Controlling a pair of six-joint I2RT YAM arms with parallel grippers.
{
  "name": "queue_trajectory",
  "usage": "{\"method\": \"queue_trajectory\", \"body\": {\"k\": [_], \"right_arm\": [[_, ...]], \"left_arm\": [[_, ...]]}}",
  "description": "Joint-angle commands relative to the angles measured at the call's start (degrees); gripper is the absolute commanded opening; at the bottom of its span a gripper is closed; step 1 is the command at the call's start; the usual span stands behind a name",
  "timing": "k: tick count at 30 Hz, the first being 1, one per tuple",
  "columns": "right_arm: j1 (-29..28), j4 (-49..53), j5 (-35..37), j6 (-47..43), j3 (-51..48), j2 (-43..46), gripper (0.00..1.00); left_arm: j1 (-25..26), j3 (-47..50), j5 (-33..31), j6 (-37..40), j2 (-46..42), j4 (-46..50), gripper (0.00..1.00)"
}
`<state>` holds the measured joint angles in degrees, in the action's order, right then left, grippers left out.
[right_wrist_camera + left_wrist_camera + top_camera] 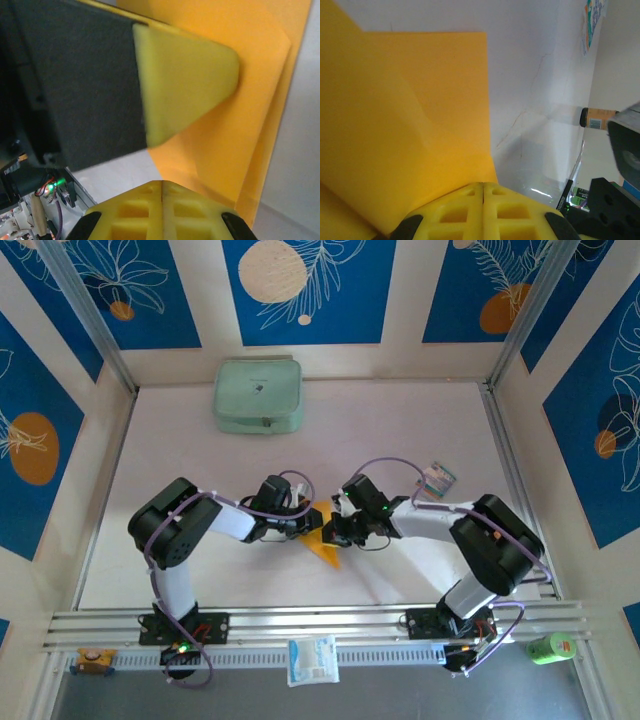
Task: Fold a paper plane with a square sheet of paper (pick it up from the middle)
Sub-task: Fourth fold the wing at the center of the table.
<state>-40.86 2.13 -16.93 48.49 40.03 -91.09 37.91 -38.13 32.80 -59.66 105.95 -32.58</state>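
Observation:
The orange-yellow sheet of paper (327,548) lies folded on the white table between my two grippers, one point aimed at the near edge. My left gripper (312,522) is shut, its yellow fingertips (483,186) meeting on the paper (420,100), where a flap slopes up on the left. My right gripper (333,532) is shut too, its tips (162,184) set against the paper's lower edge (240,75). The left gripper's yellow finger (185,75) lies flat across the paper just ahead of it. The sheet is most likely pinched in both.
A pale green zipped pouch (258,395) sits at the back of the table. A small striped card (437,478) lies behind the right arm. A white-and-blue packet (313,659) and a green bottle (550,647) rest beyond the front rails (320,620).

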Motion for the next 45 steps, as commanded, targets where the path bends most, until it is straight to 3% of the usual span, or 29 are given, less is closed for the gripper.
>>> {"method": "queue_trajectory", "body": {"k": [1,6,14,23,26,37,45], "right_arm": [[-0.2,-1.1,-1.1,0.4,1.5,-2.3,0.04],[-0.1,-0.2,1.6,0.8,-1.8,-4.0,0.04],[0.5,-7.2,-0.5,3.7,-11.3,-3.6,0.03],[1.9,-8.5,-2.4,2.6,-11.6,-4.9,0.02],[2.3,-8.5,-2.5,2.4,-11.7,-4.7,0.02],[2.5,-8.8,-2.5,2.8,-12.3,-5.7,0.01],[2.5,-7.8,-2.5,2.0,-12.7,-5.8,0.01]], "left_arm": [[-0.3,1.4,-2.3,0.5,1.7,2.3,0.02],[-0.3,1.5,-2.4,0.6,1.4,2.5,0.02],[-0.3,0.9,-2.4,1.3,0.9,3.5,0.02],[-0.3,-0.8,-2.4,4.4,-6.3,9.1,0.06],[0.1,-0.6,-2.7,4.2,-7.5,11.3,0.00],[2.4,0.6,-1.9,0.4,-2.4,7.5,0.00],[1.0,-1.3,-9.7,3.6,-4.3,18.9,0.00]]}}
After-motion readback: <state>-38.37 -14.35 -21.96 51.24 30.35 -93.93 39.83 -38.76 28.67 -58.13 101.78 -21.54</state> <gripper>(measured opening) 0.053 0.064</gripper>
